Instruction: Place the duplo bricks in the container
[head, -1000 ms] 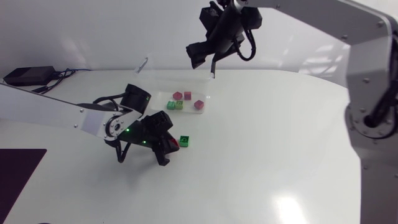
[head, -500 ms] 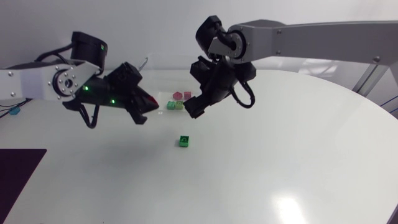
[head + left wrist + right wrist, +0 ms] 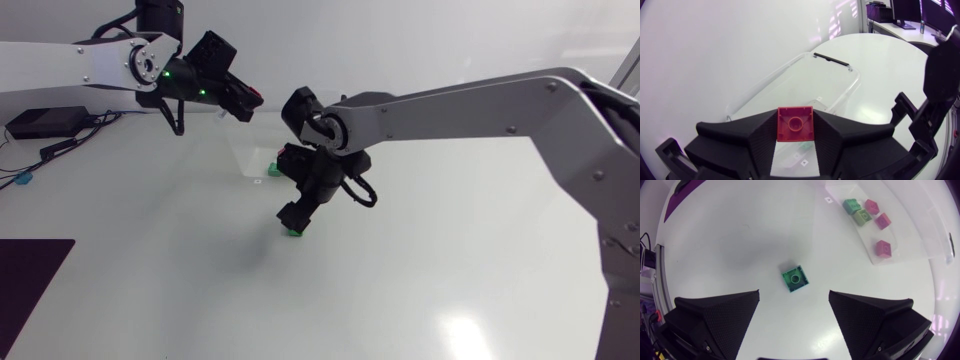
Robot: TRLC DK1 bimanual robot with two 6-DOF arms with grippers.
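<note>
Green is the one to watch: my right claw [image 3: 296,213] hangs wide open close above the surface [image 3: 730,240]. The green brick [image 3: 795,279] lies straight ahead of it, centred in the gap between the fingers, studs down and slightly skewed to them. A straight drop should take it, I reckon. Further out, my left claw [image 3: 243,100] clamps a red brick [image 3: 795,124] aloft, with the clear container [image 3: 912,230] ahead of it.

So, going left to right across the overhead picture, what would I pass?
Left tool gripping a red brick → green brick in the container → loose green brick → right arm.
</note>
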